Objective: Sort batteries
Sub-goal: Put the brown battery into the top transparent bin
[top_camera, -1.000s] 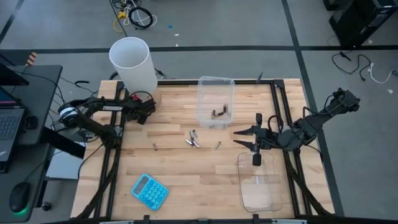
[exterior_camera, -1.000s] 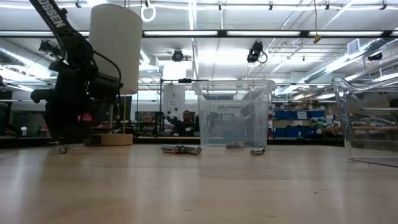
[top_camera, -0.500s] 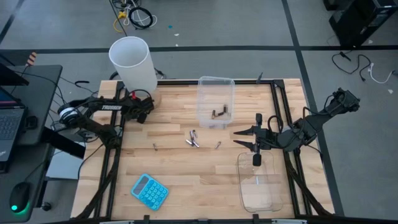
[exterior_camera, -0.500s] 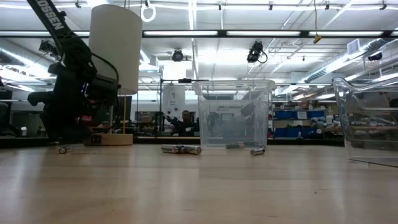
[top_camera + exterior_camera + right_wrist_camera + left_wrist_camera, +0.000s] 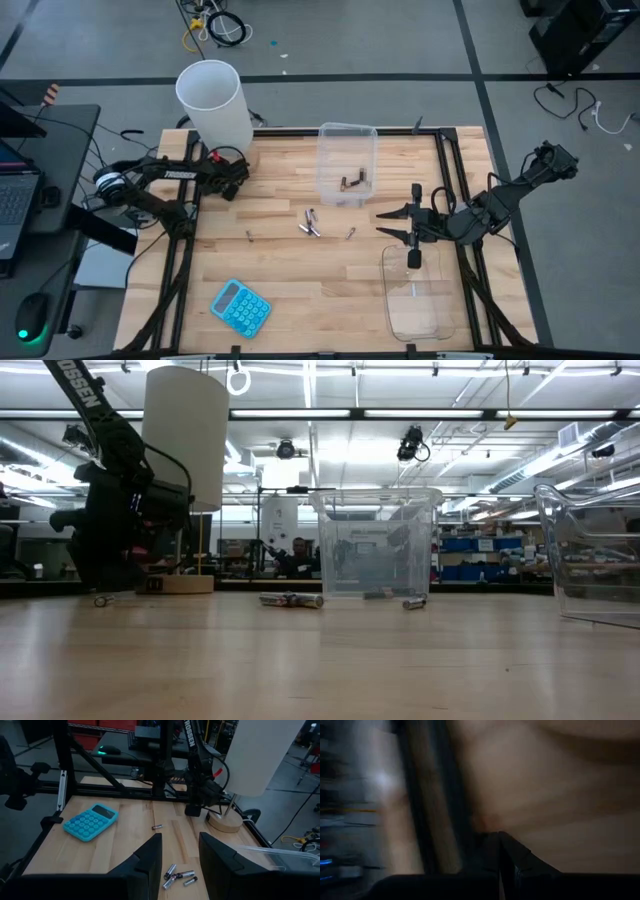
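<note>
Wooden table [image 5: 290, 275] holds loose batteries [image 5: 178, 878] just ahead of the right gripper [image 5: 180, 851], fingers spread, empty. Drop squarely over one cell. Left gripper [image 5: 236, 183] clenched, moving low over the table's left side.

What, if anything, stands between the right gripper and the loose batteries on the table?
Nothing visible. The right gripper, fingers open, points across bare wood at the batteries. The tub sits beyond that line, and the second tub lies to the gripper's other side.
</note>
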Robot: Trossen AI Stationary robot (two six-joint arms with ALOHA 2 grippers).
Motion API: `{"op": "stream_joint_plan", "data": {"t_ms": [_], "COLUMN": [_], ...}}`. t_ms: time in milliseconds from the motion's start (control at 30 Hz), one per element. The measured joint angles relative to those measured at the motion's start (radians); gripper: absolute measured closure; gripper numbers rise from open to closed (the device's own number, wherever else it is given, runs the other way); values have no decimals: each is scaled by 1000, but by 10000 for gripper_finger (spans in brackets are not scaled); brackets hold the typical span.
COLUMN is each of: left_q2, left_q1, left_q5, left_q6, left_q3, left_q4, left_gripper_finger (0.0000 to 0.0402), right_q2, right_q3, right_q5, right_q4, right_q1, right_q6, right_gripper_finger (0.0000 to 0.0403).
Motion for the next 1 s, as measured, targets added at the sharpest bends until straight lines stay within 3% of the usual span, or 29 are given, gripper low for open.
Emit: {"op": "stream_joint_plan", "data": {"t_ms": [267, 433, 600, 1000], "left_q2": [1, 1, 1, 0], "left_q1": [-102, -141, -109, -114], "left_q5": [112, 93, -44, 14], "left_q6": [-45, -77, -30, -9], "left_q3": [90, 143, 147, 148], "left_q4": [-113, -207, -187, -121], "left_gripper_finger": [402, 402, 402, 402], "right_q2": [0, 0, 0, 2], "right_q3": [0, 0, 0, 0], "right_q5": [0, 0, 1, -5], "right_q4": [-6, -8, -6, -3], "right_q1": [2, 2, 2, 5], "right_q6": [14, 15, 10, 31], "right_gripper_finger": [288, 288, 288, 288]}}
